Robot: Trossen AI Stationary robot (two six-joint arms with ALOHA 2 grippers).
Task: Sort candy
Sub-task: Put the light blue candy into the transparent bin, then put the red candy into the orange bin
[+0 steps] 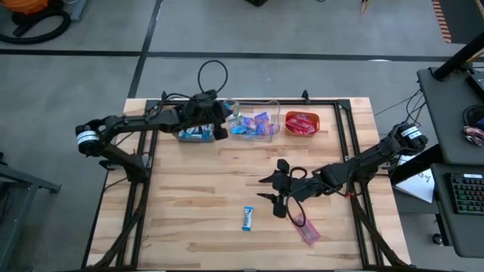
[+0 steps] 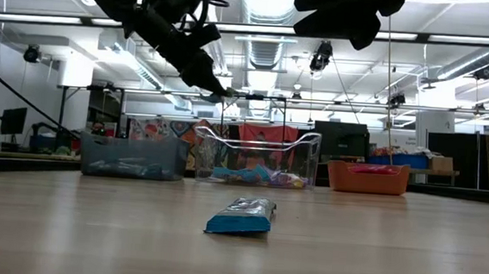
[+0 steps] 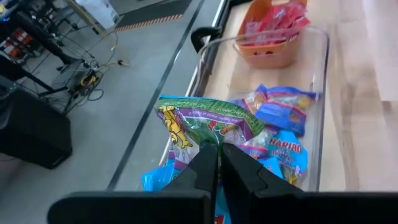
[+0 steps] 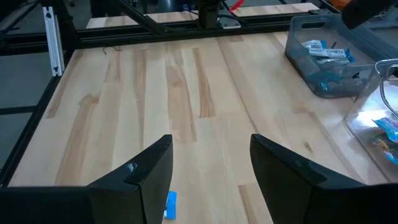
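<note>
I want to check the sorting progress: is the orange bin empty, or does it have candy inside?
Not empty. The orange bin holds a heap of red candy, seen from above and in the left wrist view.

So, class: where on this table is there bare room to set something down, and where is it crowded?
Free: the left half of the table, from the bins down to the near edge, bordered by the blue candy. Also the strip between the bins and the right gripper.

Crowded: the far edge, with the grey bin, clear bin, orange bin and left gripper; and near the pink candy.
</note>
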